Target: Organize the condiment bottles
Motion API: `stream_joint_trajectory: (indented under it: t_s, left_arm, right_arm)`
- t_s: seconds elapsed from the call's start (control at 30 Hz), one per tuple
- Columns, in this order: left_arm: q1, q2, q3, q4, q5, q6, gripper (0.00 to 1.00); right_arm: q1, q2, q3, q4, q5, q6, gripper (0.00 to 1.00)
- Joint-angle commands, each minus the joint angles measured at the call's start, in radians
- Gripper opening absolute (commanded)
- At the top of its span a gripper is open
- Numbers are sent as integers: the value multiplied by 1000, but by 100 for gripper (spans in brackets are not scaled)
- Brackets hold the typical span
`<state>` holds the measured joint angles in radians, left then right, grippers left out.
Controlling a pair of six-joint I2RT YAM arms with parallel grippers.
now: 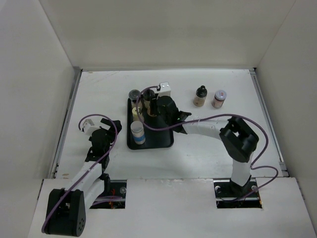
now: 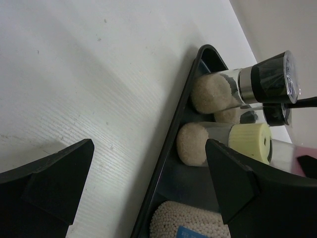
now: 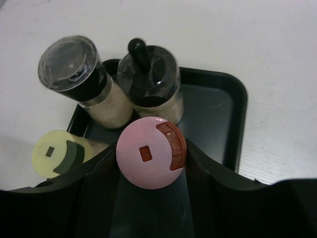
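Right jaws clamp pink-cap jar point(image 3: 151, 152) over tray point(image 3: 214, 124); left jaws apart — empty.

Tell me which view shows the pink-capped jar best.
Right wrist: the pink-capped jar sits in the right gripper, cap fully visible. Top external hides it under that gripper; left wrist catches only a pink sliver at the frame edge.

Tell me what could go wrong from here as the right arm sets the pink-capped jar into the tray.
1. The right gripper holds the pink-capped jar tight beside the yellow-capped jar and the black-knobbed jar; opening the fingers there might topple one.
2. The right arm's purple cable loops close to the clear-lidded jar and could snag it on retreat.
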<state>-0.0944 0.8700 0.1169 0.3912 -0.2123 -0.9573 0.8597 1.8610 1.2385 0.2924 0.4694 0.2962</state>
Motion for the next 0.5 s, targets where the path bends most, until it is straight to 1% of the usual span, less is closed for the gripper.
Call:
stream_joint_trajectory:
  t_s: [0.0,0.13,0.27,0.33,0.47]
  left_arm:
    - [-1,-19,9,57,4,11,100]
    - [0,-19,9,52,14,11,100]
    - [-3,-13,12,57,10,11,100]
    - [-3,-9,12,57,14,8,100]
    - [-8,3,17,58,11,11,100]
  right_arm:
    - [11,47,88,44,-21,14,48]
    - [20,102,125,14,-15,18,50]
    - [23,138,130,-6,-21,35,56]
    - [25,145,128,-7,-25,43,63]
    - [26,130,116,-9,-35,64,79]
